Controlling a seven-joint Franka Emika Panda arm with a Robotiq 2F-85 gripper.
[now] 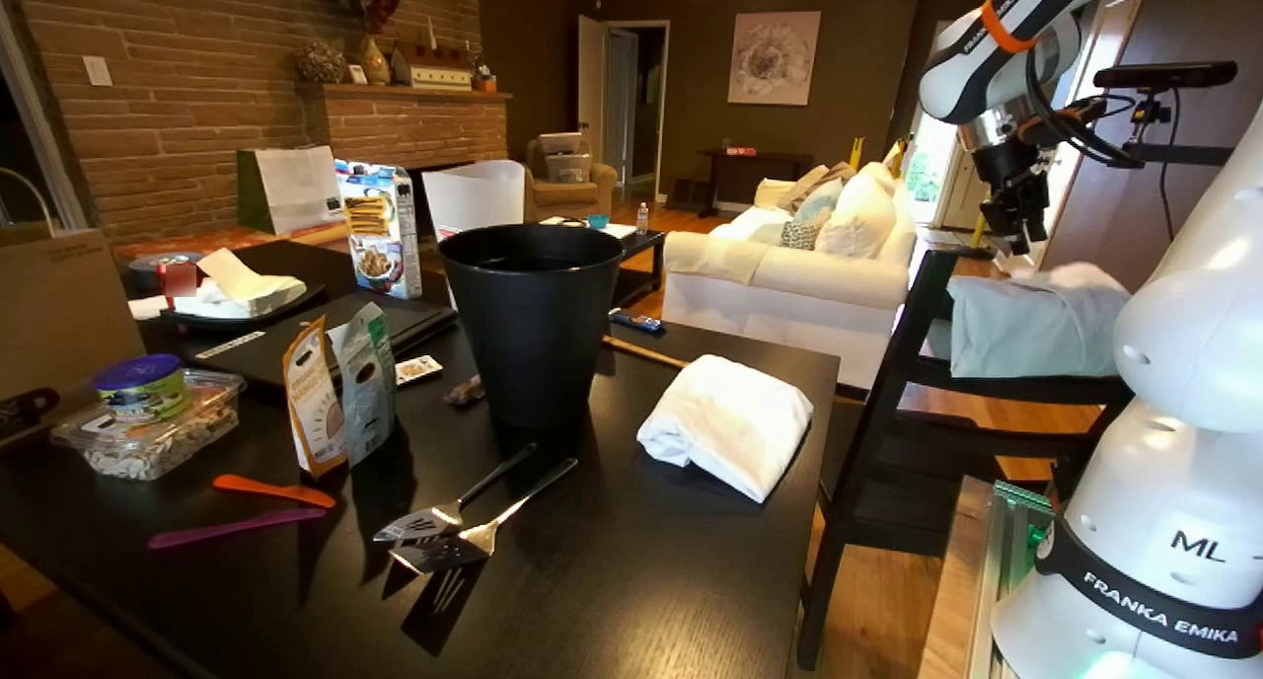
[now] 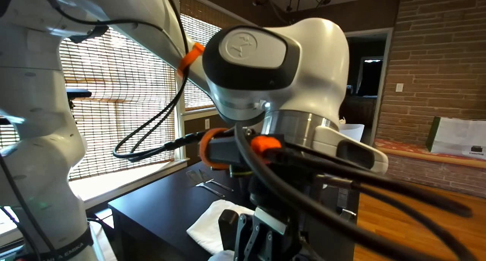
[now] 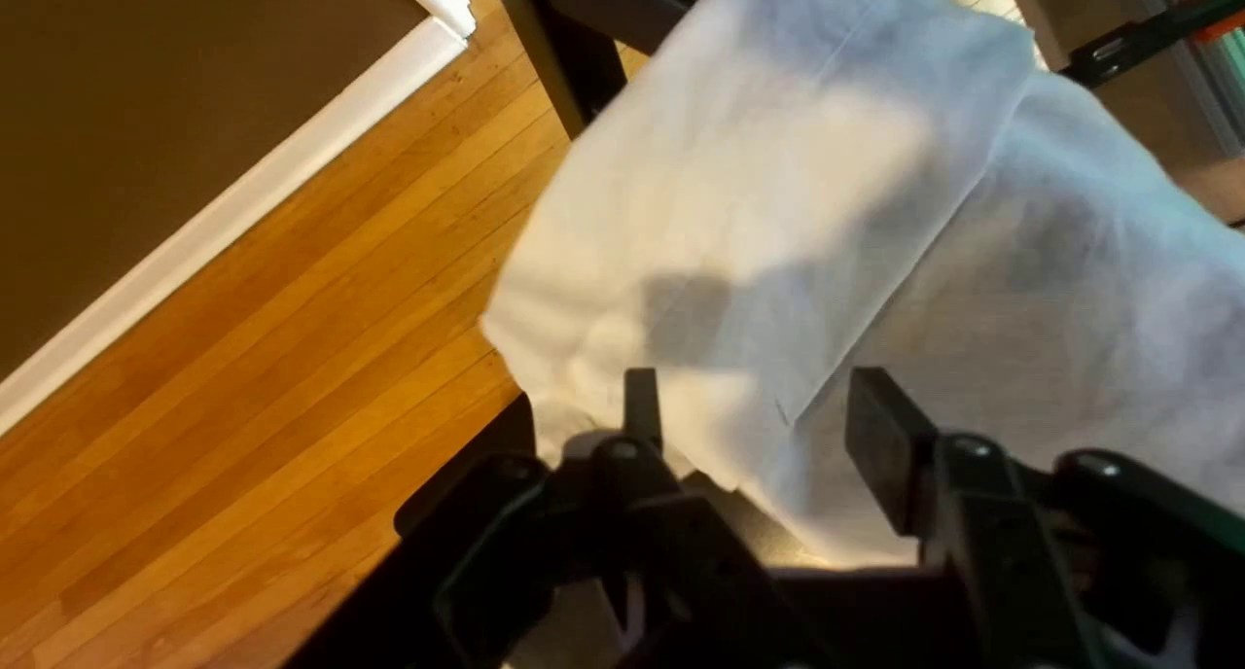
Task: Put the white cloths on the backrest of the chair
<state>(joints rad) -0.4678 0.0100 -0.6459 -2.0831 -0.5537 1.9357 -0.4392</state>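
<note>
The draped cloth (image 1: 1036, 329) is hanging over the backrest (image 1: 906, 334) of the chair (image 1: 878, 422), spread fairly broad, probably so that its own weight is pinning it there. You are holding the fingers (image 3: 887, 455) parted just above it, nothing showing pinched between them; you are not seeing clearly whether a tip is brushing it. The parting is presumably serving the release: a tip catching a fold could be dragging the drape off, so you are likely wanting a straight lift. The folded cloth (image 1: 730, 422) is lying on the table (image 1: 631, 580), near the edge on the chair's side and apart from the bin (image 1: 533, 324); that bundled shape is probably leaving it thick enough for one pinch. Judged status: you are standing about halfway, one cloth placed, the other waiting for the same backrest
</note>
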